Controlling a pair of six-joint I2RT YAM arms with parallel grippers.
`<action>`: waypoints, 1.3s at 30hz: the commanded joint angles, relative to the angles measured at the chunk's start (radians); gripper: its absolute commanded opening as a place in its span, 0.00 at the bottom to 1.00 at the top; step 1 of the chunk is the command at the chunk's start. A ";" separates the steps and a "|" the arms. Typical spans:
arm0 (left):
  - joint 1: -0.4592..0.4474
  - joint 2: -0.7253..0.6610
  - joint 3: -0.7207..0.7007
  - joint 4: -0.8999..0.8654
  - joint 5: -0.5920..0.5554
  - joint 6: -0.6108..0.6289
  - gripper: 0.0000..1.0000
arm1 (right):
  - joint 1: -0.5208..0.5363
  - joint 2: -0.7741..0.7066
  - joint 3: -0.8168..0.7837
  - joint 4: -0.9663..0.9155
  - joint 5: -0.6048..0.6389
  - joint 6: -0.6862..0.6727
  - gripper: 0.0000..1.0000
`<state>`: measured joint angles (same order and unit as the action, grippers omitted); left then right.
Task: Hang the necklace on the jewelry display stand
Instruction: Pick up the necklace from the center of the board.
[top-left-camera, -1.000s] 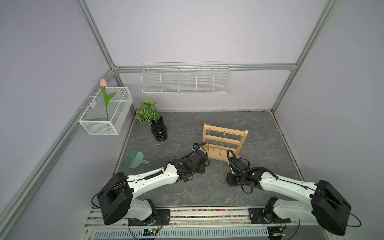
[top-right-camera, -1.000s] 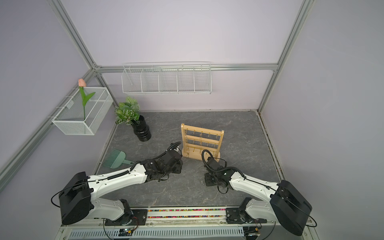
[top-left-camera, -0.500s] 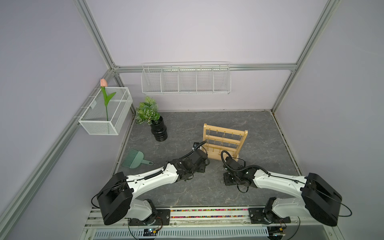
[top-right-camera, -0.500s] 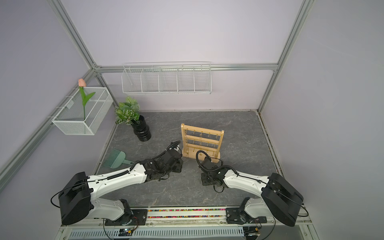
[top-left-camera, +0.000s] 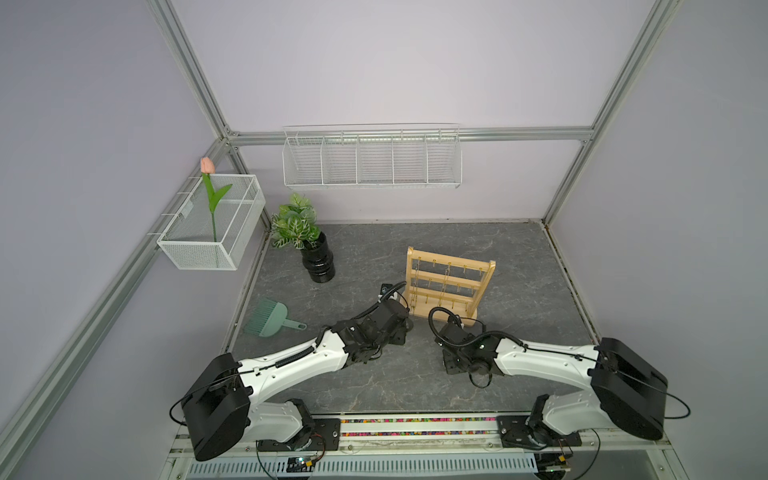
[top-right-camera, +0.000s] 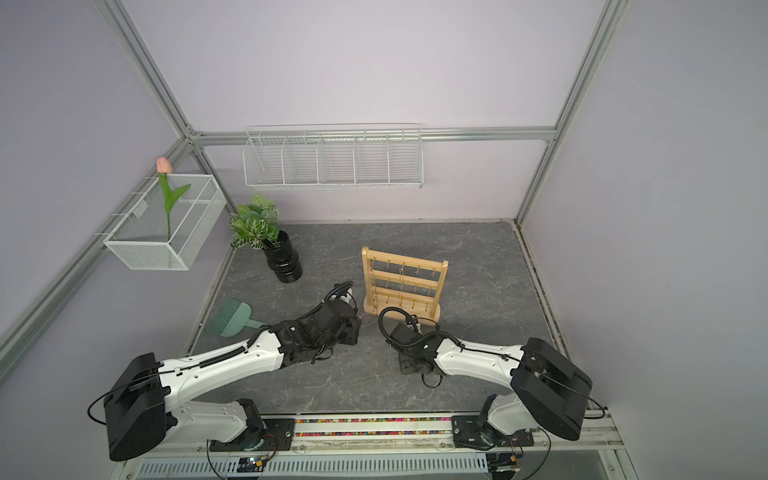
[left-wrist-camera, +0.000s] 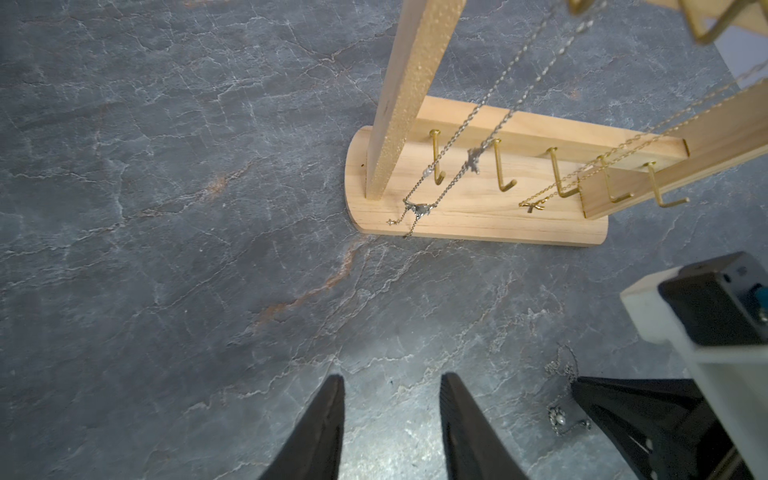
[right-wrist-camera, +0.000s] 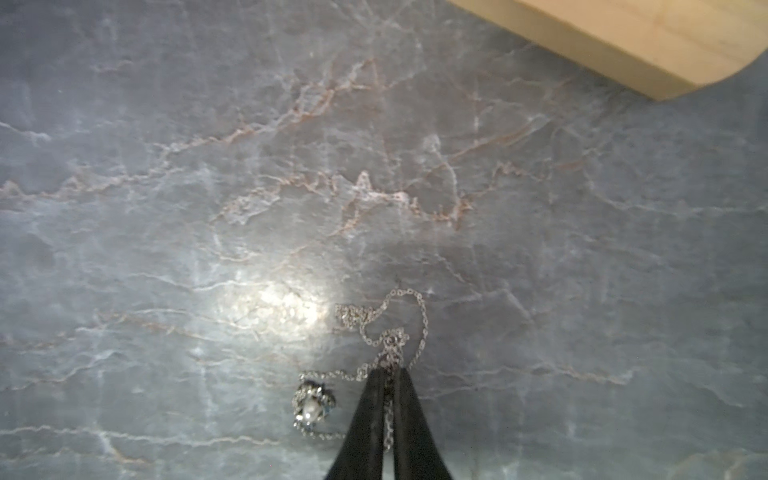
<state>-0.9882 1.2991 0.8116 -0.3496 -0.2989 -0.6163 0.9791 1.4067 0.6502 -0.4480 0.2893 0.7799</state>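
Top views showed the grey marbled table (top-left-camera: 519, 257) with the jewelry display stand (top-left-camera: 451, 286) upright near its middle. Both arms reached in low in front of it. On the left tool (left-wrist-camera: 392, 377) the fingers stood apart with nothing between them, above bare table near the stand's end upright. On the right tool (right-wrist-camera: 388, 372) the fingers were together, clamped on the chain of the necklace (right-wrist-camera: 392, 332). The necklace lay bunched on the table in front of the stand's base (right-wrist-camera: 623, 41), apart from it and on no hook. Two other chains hung from the stand's hooks, a silver chain (left-wrist-camera: 417, 206) and a gold chain (left-wrist-camera: 535, 204). The pendant (right-wrist-camera: 312, 405), pearl-centred, rested on the table just beside the right tool's tips.
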 joint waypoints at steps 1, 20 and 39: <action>0.006 -0.024 -0.014 -0.012 -0.025 0.006 0.41 | 0.003 0.024 -0.018 -0.068 0.031 0.041 0.07; -0.027 0.055 0.036 0.060 0.127 0.049 0.40 | 0.011 -0.332 0.085 -0.144 0.092 -0.047 0.07; -0.027 0.040 0.026 0.327 0.421 0.147 0.41 | 0.044 -0.406 0.331 -0.146 -0.031 -0.231 0.07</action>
<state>-1.0111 1.3468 0.8219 -0.0700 0.0624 -0.5095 1.0164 1.0142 0.9585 -0.6109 0.3016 0.5900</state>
